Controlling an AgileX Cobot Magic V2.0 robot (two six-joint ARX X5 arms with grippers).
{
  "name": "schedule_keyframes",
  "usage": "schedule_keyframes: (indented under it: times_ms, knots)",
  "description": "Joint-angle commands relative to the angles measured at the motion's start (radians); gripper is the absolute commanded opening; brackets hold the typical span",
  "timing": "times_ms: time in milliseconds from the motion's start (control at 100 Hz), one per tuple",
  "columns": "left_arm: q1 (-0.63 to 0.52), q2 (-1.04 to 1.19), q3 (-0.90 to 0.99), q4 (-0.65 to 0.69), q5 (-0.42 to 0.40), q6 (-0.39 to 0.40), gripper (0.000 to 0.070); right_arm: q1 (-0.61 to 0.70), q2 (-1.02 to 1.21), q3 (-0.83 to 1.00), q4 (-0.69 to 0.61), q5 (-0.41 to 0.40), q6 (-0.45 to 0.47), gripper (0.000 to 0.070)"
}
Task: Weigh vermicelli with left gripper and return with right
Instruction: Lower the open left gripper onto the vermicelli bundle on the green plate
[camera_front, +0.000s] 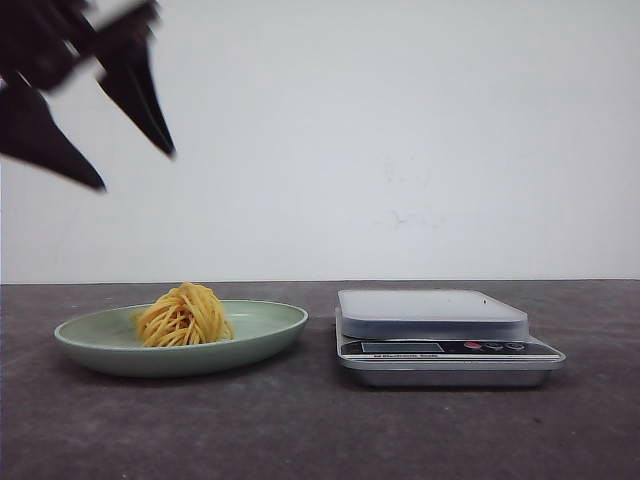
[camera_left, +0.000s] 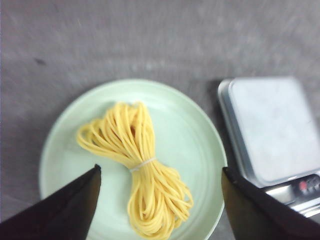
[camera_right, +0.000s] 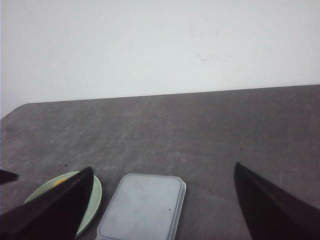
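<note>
A bundle of yellow vermicelli (camera_front: 185, 315), tied with a thin white band, lies on a pale green plate (camera_front: 270, 325) at the left of the table. My left gripper (camera_front: 137, 170) hangs open high above the plate's left part. In the left wrist view its fingers spread wide on either side of the vermicelli (camera_left: 140, 165) on the plate (camera_left: 195, 130), well above it. My right gripper (camera_right: 163, 166) is open and empty, high over the table; it is out of the front view. The scale (camera_front: 430, 312) stands right of the plate, its platform bare.
The scale's silver body has a display and red buttons (camera_front: 472, 346) on the front. It also shows in the left wrist view (camera_left: 275, 125) and the right wrist view (camera_right: 142, 207), beside the plate's rim (camera_right: 95, 200). A white wall stands behind the dark grey table (camera_front: 320, 430).
</note>
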Motion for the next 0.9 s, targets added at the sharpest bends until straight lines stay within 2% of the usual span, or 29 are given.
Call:
schedule_keyframes:
  times_ms: [0, 550, 660, 890]
  knots:
    - [-0.024, 0.057, 0.040, 0.000, -0.030, -0.014, 0.0461, 0.001, 0.005, 0.016, 0.000, -0.005, -0.005, 0.0570]
    - [-0.108, 0.302, 0.063, 0.026, -0.129, -0.034, 0.0461, 0.002, 0.005, 0.016, -0.025, -0.021, -0.008, 0.0570]
    - [-0.109, 0.317, 0.063, 0.047, -0.133, -0.034, 0.0427, 0.002, 0.005, 0.016, -0.034, -0.023, -0.009, 0.0569]
    - [-0.109, 0.359, 0.063, 0.053, -0.132, -0.042, 0.0430, 0.002, 0.005, 0.016, -0.039, -0.023, -0.011, 0.0569]
